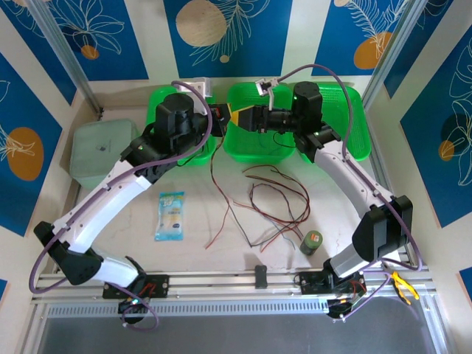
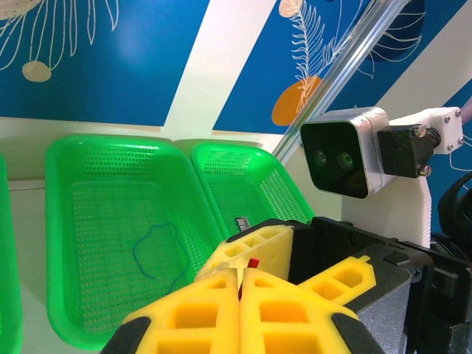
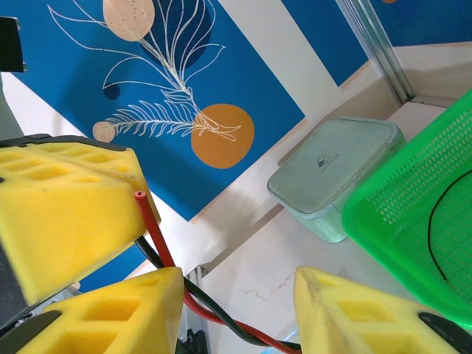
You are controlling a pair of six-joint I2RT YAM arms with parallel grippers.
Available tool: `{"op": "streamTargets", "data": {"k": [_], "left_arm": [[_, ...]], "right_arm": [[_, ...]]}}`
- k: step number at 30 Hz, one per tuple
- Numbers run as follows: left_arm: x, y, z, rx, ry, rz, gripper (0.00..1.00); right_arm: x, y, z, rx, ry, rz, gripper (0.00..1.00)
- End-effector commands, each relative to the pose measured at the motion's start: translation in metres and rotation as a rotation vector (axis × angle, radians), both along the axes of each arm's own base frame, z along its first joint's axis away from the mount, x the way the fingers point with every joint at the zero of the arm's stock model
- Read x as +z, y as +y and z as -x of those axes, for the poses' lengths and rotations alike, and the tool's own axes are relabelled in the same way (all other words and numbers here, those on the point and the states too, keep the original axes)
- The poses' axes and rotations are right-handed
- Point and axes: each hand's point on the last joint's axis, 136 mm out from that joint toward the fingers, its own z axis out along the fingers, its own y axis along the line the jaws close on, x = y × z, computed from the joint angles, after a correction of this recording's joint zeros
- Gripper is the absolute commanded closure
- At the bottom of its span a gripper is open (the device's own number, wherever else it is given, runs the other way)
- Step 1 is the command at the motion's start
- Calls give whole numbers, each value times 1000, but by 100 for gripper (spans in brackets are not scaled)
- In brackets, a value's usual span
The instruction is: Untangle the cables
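A tangle of thin red, black and grey cables [image 1: 276,203] lies on the table in front of the baskets. My left gripper [image 1: 227,116] [image 2: 240,276] is raised over the middle basket and shut on a red cable [image 2: 252,263]. The cable's end [image 3: 139,195] sticks out past the fingers. A black cable [image 3: 221,313] runs alongside it, and both hang down to the table [image 1: 213,168]. My right gripper [image 1: 243,116] [image 3: 237,276] faces the left one tip to tip and stands open. The red and black cables rest against its left finger [image 3: 110,310]. A thin blue cable [image 2: 151,251] lies in a basket.
Three green baskets [image 1: 346,136] [image 2: 74,243] line the back of the table. A grey-green lidded box [image 1: 99,151] [image 3: 332,173] sits at far left. A snack packet [image 1: 171,215] and a small green can [image 1: 311,242] lie near the front, with yellow pliers [image 1: 403,285] by the right base.
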Motion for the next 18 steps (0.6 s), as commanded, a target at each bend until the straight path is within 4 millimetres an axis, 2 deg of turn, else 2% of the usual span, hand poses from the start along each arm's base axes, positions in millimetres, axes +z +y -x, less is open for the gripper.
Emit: {"op": "streamTargets", "data": {"k": [1, 6, 8, 18], "left_arm": [[11, 4, 0, -4, -15, 22, 100], [12, 7, 0, -1, -18, 31, 100], [12, 7, 1, -1, -17, 34, 100], [13, 8, 2, -2, -17, 41, 100]], "right_arm": [[18, -1, 5, 28, -19, -35, 54], [25, -17, 2, 7, -5, -75, 53], [28, -18, 5, 16, -8, -78, 52], [27, 5, 10, 81, -5, -59, 53]]}}
